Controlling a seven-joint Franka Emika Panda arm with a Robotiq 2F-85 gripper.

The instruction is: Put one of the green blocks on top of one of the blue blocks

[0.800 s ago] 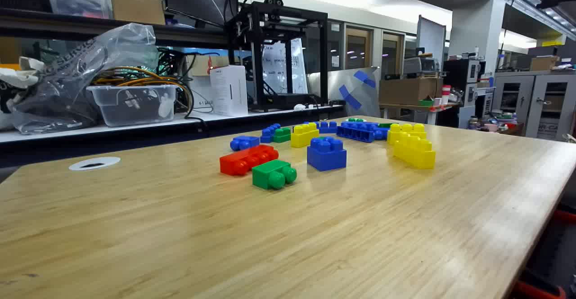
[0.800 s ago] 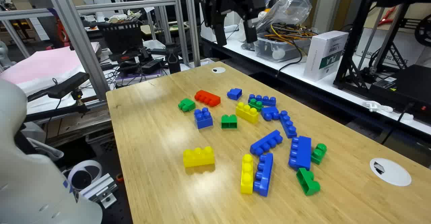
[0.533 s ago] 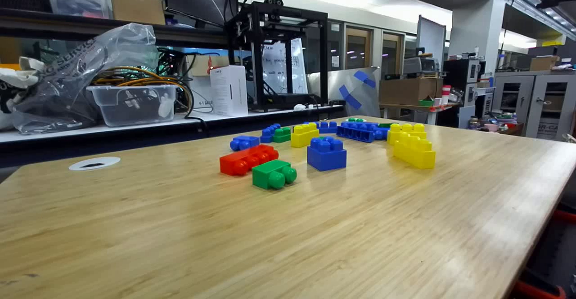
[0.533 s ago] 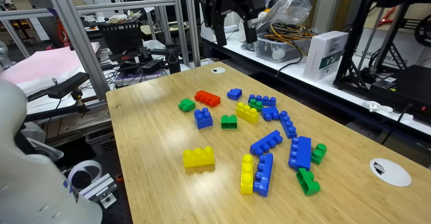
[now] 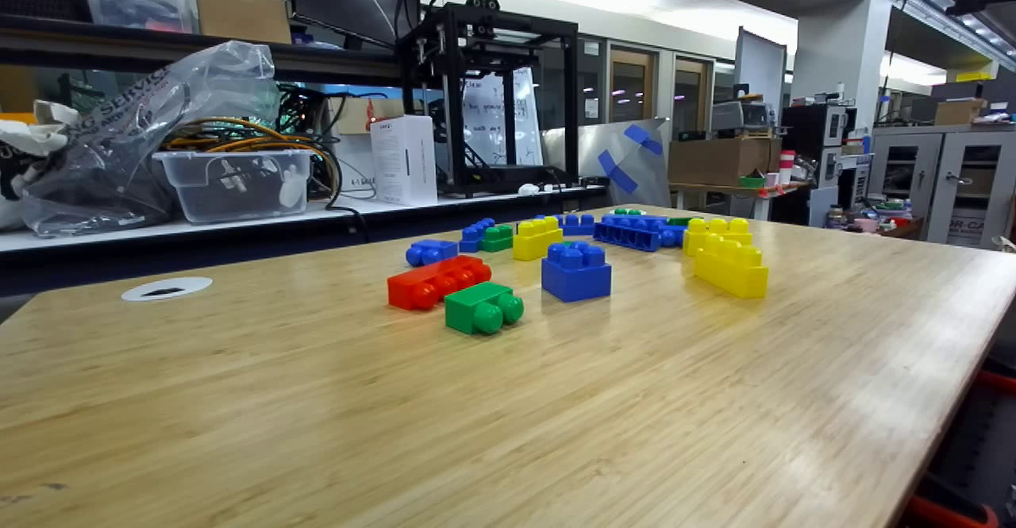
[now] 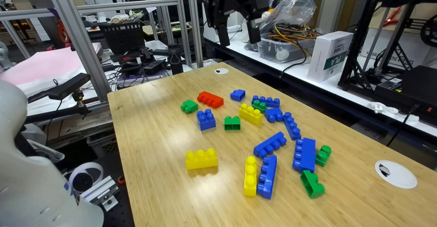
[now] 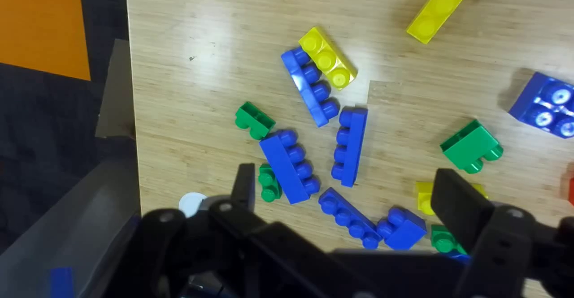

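Note:
The chunky blue block [image 6: 207,121] stands upright, studs up, in both exterior views [image 5: 576,278] and at the right of the wrist view [image 7: 540,101]. A small green block [image 6: 232,124] lies on its side near it, hollow underside showing; it also shows in the wrist view [image 7: 473,145]. Another green block [image 6: 189,106] lies on its side by the red block, also in an exterior view [image 5: 475,310]. An upright green block [image 6: 259,106] sits behind a yellow block. My gripper [image 6: 239,37] is open and empty, high above the table; it frames the wrist view [image 7: 345,183].
Several flatter blue blocks [image 6: 304,154] lie spread on the table, with two more green blocks [image 6: 323,155] [image 6: 312,184] beside one. Yellow blocks [image 6: 201,159] stand nearby. A red block [image 6: 210,99] lies toward the far end. A shelf with a box [image 6: 329,56] runs alongside.

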